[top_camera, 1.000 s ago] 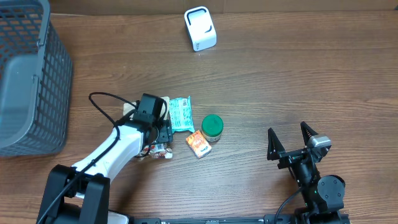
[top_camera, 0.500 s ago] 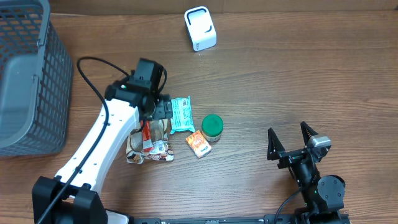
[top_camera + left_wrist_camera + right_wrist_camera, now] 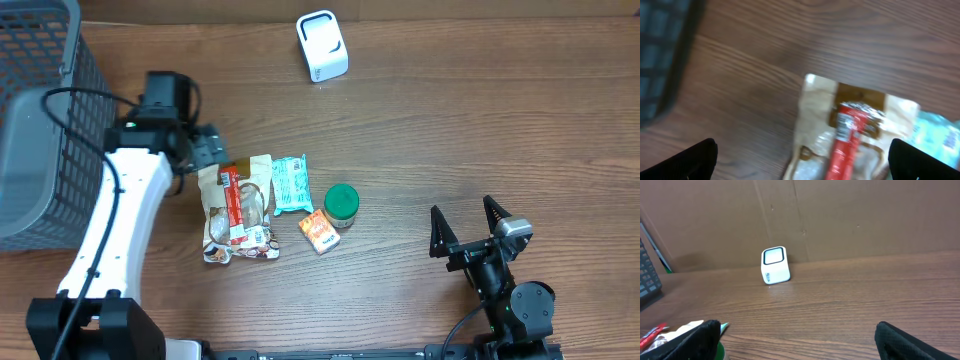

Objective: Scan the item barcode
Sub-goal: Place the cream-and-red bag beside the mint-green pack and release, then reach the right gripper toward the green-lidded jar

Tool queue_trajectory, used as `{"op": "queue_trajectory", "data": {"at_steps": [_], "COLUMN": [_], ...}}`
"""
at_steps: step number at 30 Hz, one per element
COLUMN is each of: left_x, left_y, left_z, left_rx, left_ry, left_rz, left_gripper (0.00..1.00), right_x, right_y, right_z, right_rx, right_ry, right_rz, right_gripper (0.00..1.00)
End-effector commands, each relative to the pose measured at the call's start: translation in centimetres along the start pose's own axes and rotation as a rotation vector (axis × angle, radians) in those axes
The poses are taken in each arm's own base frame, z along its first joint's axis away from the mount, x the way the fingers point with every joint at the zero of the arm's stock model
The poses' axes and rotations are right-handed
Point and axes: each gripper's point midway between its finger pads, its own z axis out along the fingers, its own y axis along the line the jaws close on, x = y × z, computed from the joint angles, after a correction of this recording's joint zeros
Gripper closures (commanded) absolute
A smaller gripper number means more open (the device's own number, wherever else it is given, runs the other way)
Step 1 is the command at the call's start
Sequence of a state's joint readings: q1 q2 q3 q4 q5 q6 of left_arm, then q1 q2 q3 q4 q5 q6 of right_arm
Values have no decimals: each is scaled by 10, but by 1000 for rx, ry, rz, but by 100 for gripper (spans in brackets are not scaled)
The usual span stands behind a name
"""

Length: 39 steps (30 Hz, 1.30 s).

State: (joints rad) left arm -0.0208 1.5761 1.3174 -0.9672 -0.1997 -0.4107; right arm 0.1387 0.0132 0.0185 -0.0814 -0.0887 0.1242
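Though empty, left end effector agape

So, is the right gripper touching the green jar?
Apart. Overhead view shows bare table between the open right gripper and the green jar.

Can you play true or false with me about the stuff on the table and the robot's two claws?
1. The white scanner stands at the far side of the table, apart from the other items. True.
2. The left gripper is holding the brown bag. False: it is open and empty beside the bag, which lies on the table.
3. The green-lidded jar is inside the grey basket. False: it stands on the table next to the orange box, outside the basket.
4. The right gripper is open and holds nothing. True.
5. The teal packet lies between the brown bag and the jar. True.
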Motion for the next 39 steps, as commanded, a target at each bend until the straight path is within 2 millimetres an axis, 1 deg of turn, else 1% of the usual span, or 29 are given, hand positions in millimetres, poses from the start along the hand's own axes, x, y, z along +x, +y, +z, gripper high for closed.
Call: {"op": "queue_trajectory", "data": {"at_steps": [1, 4, 24, 26, 28, 29, 31, 34, 39], "left_x": [-13, -13, -13, -13, -13, -13, -13, -13, -13], "left_y": [15, 18, 18, 18, 18, 18, 18, 18, 18], "left_z": [-2, -1, -1, -1, -1, -1, -1, -1, -1], "left_rx": [-27, -31, -31, -31, -31, -31, -31, -31, -31], "left_ry": [-22, -21, -22, -22, -22, -22, -22, -22, -22], "left_rz": [-18, -26, -26, -26, -26, -26, -26, -26, -26], "left_gripper": [0, 0, 0, 0, 0, 0, 0, 0, 0], "right_x": [3, 3, 2, -8, -25, -34, -45, -45, -37], "right_y": [-2, -3, -2, -5, -7, -6, -3, 3, 5], "right_z": [0, 0, 0, 0, -1, -3, -4, -4, -3], "right_rx": [10, 10, 11, 29, 46, 45, 33, -2, -16], "right_ry": [0, 0, -2, -47, -117, -154, -198, -196, -162], "right_rz": [3, 3, 3, -1, -5, -8, -11, -14, -6], "right_gripper": [0, 0, 0, 0, 0, 0, 0, 0, 0]}}
